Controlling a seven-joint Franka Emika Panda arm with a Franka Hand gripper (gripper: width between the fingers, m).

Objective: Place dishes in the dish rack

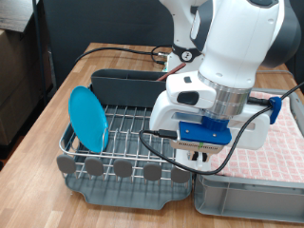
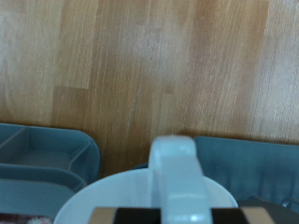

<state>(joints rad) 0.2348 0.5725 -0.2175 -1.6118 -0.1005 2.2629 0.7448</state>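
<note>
A white handled mug (image 2: 149, 191), judged rigid, glazed, slippery and breakable, is seen under the gripper (image 1: 202, 152) beside the dish rack (image 1: 123, 142), best taken by its handle; the fingers are nearly closed, most likely on it.

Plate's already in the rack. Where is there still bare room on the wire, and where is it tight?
The light-blue plate stands on edge at the dish rack's end on the exterior view's left. Bare wire runs from the plate toward the gripper, bordered by the dark back compartment and the front rail. It is crowded at the gripper end, where the white mug shows.
</note>
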